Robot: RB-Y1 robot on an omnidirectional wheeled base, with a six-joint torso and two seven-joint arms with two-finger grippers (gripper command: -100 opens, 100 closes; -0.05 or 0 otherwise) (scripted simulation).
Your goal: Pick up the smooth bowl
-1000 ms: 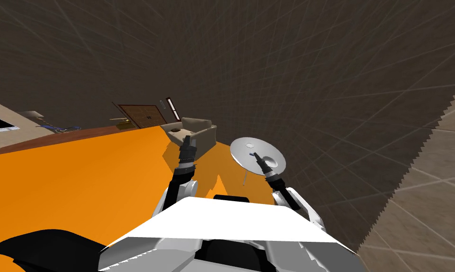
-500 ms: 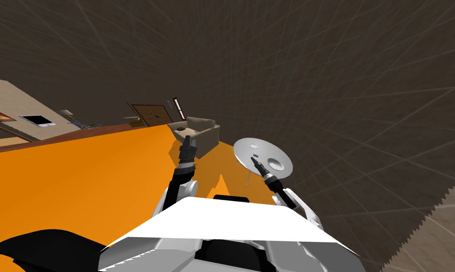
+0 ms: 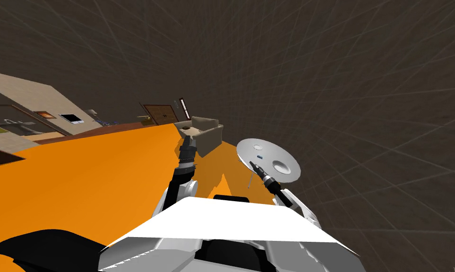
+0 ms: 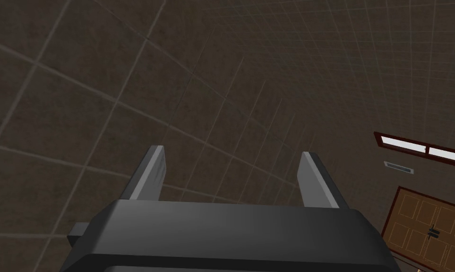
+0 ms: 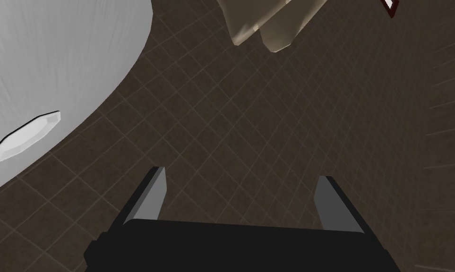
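Left claw (image 4: 231,152) hangs out front with its fingers spread and nothing between them, pointing toward the beige armchair (image 3: 206,130). Over the last second your base has swung left, so the whole scene has slid rightward. That turn has carried the right claw (image 5: 241,174), also spread and empty, from above the round grey counter (image 3: 264,146) back to its near edge. The smooth bowl (image 3: 280,165), a pale shallow dish, sits on the counter's right side, apart from that claw. You're probably drifting off the reach, so expect to bring the right arm rightward.
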